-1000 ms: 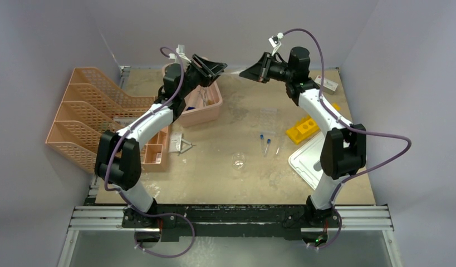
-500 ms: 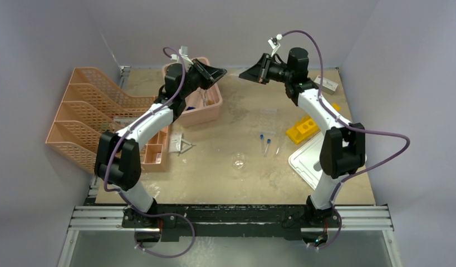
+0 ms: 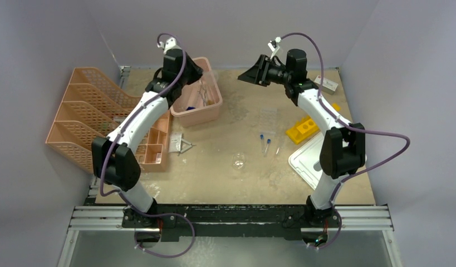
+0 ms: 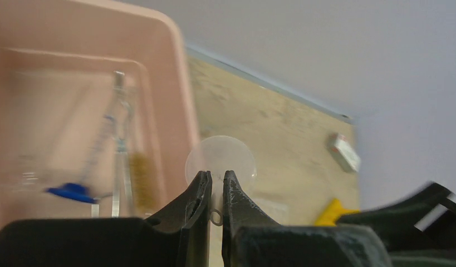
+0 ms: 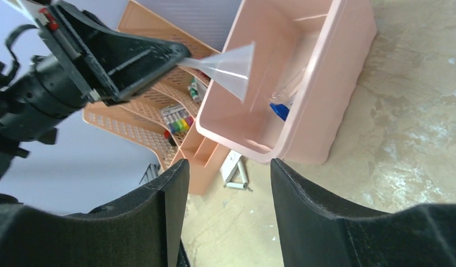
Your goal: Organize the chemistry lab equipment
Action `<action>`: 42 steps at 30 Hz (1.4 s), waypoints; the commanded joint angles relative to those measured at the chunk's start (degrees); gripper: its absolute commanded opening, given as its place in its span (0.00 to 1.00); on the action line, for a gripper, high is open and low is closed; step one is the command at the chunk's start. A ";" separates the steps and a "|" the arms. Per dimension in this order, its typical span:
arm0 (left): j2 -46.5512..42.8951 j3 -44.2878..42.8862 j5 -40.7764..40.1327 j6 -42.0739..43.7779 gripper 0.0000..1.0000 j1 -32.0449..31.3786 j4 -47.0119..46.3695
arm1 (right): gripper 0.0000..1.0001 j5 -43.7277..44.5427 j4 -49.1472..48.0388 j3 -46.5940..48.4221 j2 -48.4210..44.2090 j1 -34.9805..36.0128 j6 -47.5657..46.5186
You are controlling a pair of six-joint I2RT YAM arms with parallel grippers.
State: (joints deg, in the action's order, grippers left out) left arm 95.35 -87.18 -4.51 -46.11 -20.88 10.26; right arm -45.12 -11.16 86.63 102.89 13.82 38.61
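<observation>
A clear plastic funnel hangs over the pink bin, and my left gripper is shut on its thin stem. In the left wrist view the funnel shows as a pale disc just past the left gripper. In the bin lie a wire tube brush, metal tongs and a blue-ended dropper. My right gripper stands open and empty, apart from the funnel, high over the back of the table. Two blue-capped tubes and a tiny beaker sit mid-table beside the yellow rack.
Orange mesh file trays fill the left side. A white lid lies by the right arm's base, and a small box sits at the back right. A white triangle piece lies in front of the pink bin.
My left gripper shut on the funnel and my right gripper opened, letting it go. The left arm then swung back left with the funnel over the pink bin.
</observation>
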 commanded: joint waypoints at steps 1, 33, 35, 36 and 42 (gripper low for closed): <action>1.99 -8.22 -18.65 11.52 0.00 1.21 15.52 | 0.58 3.06 2.80 0.36 -3.56 -0.02 -3.55; 34.98 -28.90 -25.61 22.67 0.07 7.29 11.85 | 0.55 23.62 28.75 9.37 3.60 -0.03 -19.79; 35.35 -29.69 -24.78 22.88 0.17 7.43 12.18 | 0.55 23.68 28.99 9.43 3.71 -0.03 -19.81; 35.49 -29.95 -24.69 22.97 0.21 7.44 12.35 | 0.55 23.68 28.98 9.43 3.65 -0.03 -19.87; 35.76 -35.68 -21.40 24.58 0.41 7.70 15.49 | 0.55 24.52 28.82 9.55 3.23 0.00 -19.99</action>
State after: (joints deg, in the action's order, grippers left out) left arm 130.98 -115.70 -28.38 -23.49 -13.56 25.45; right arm -21.67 17.76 93.49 108.36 13.82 19.79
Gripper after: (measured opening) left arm 0.375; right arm 0.550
